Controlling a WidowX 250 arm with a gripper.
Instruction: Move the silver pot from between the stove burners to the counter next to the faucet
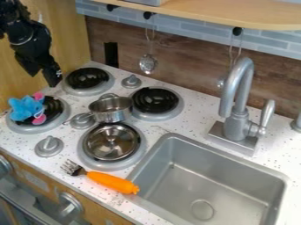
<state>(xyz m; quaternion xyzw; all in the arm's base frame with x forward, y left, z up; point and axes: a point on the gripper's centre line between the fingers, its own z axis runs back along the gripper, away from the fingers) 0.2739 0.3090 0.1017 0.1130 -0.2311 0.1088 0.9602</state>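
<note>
The black gripper (53, 79) hangs at the upper left, above the left side of the stove and holding nothing that I can make out. Below and left of it, a blue and pink plush toy (26, 108) lies on the left burner (35, 127). A small silver pot (111, 109) stands among the burners, right of the toy. In front of the pot, a round metal lid or bowl (110, 142) rests on the front burner. A fork with an orange carrot-shaped handle (111, 181) lies on the counter near its front edge.
A grey sink (267, 176) takes up the right side, with a silver faucet (237, 123) behind it. Utensils such as a slotted spoon (147, 64) hang under the wooden shelf (235, 12). Stove knobs (49, 146) stand up between the burners.
</note>
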